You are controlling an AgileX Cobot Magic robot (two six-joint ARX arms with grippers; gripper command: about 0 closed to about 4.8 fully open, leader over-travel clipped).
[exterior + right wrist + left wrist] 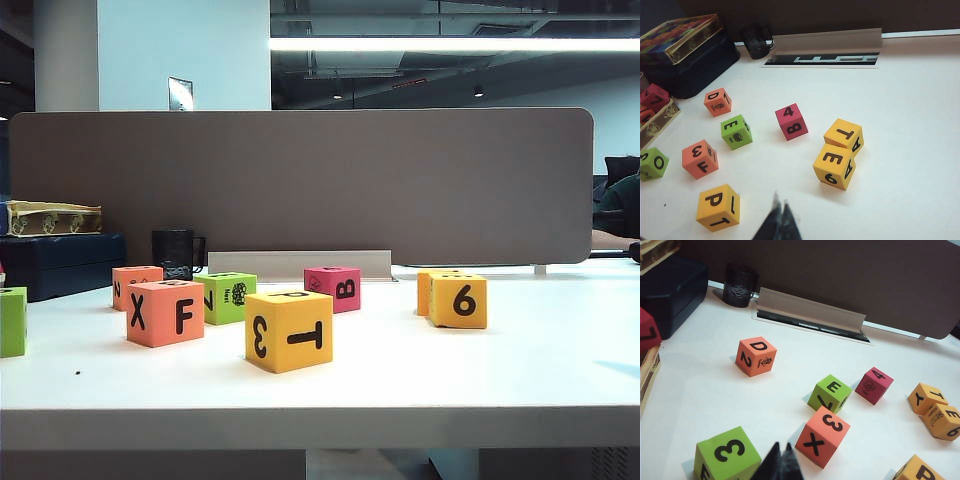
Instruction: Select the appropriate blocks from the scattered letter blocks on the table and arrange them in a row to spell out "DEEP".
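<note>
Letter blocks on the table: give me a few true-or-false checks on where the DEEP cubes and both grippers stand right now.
1. The coral D cube stands alone near the dark box. True.
2. The yellow E cube touches another yellow cube, the T cube. True.
3. The left gripper holds the green E cube. False: its jaws are shut on nothing, above the table.
4. The yellow P cube already sits in a row with the D cube. False: it lies apart, near the right gripper.
5. The right gripper is open. False: shut, empty.
</note>
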